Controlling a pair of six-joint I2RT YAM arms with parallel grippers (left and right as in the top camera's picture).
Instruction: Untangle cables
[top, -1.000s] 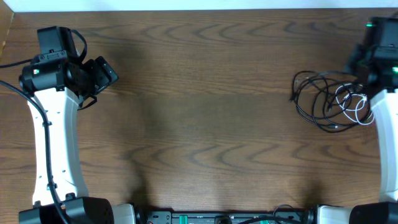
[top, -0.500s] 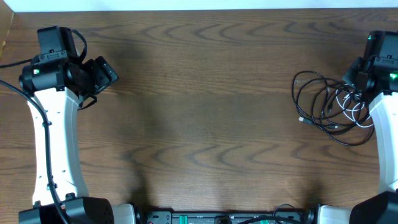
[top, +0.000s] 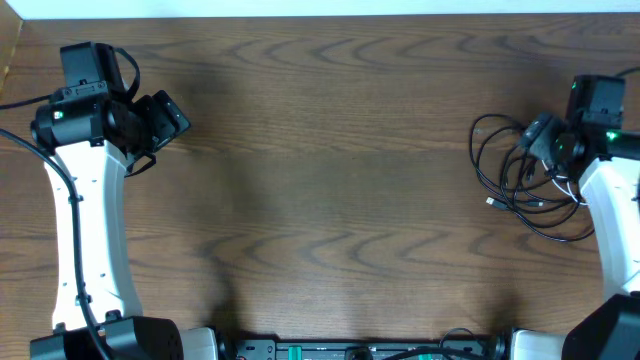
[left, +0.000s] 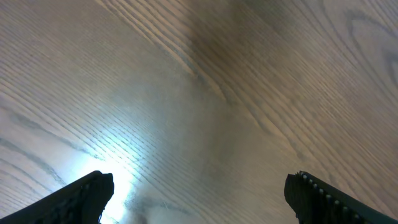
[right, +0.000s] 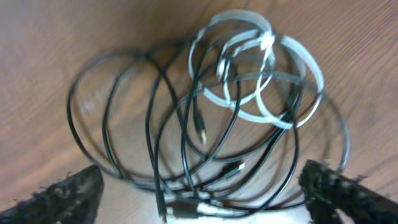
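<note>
Plainly, the coming move is being decided at the right side of the counter (top: 330, 200), where the cables are lying in one heap near its right edge. The black cable (right: 151, 124) is being spread in several wide loops toward the counter's middle. The white cable (right: 261, 74) is being kept in a tighter coil on the side nearer the right arm (top: 605, 200), and the two are being crossed where the coils meet.

The right jaws are being held wide, with nothing between them, just above the heap. In the right wrist view the fingertips (right: 62, 193) are being shown at the lower corners, with the heap ahead of and between them. The heap's long axis is being laid across that view, from one fingertip toward the other. The black strands in the middle are being run crosswise to that line, which is judged to suit a pinch on one strand.

The left jaws are being held wide too, over bare wood at the counter's far left, well apart from the cables. The right arm is much the nearer.

Part of the white coil is being hidden under the right arm in the overhead view. The wrist picture is being blurred, so which strand is passing over which, and whether a true knot is being formed, cannot be told. Small plug ends (right: 202, 134) are being made out, but not which cable each belongs to.
</note>
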